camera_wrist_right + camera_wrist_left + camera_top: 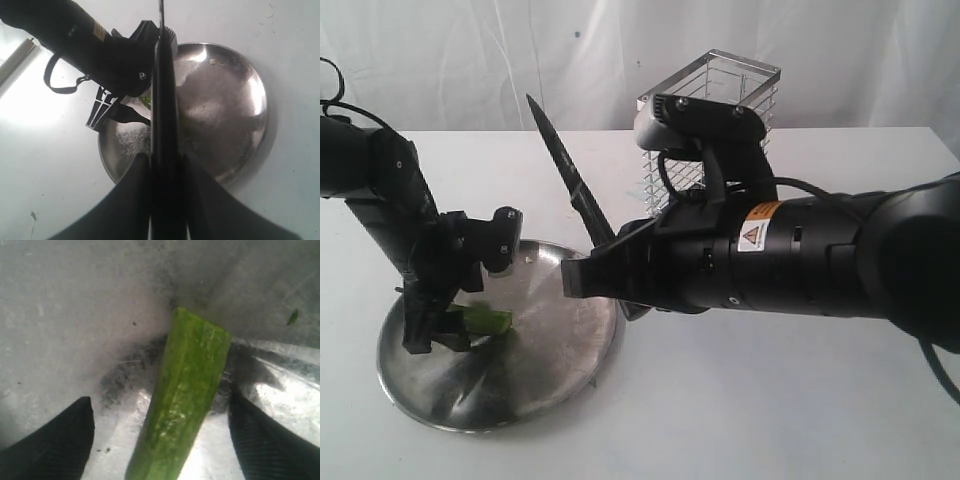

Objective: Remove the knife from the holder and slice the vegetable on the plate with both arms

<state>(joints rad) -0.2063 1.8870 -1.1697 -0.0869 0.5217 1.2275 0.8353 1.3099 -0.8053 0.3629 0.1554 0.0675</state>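
Above plate (570,350) rim, right jaws clamp knife (560,158), tip pointing up-left; left jaws apart, straddling vegetable (185,400).

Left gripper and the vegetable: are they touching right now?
Apart. The left wrist view shows the vegetable lying between the fingers of the open left gripper, with bare plate visible on each side.

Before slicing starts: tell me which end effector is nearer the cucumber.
Left. The left end effector straddles the cucumber, fingers open on either side. The right end effector, gripping the knife, hangs by the plate's opposite rim.
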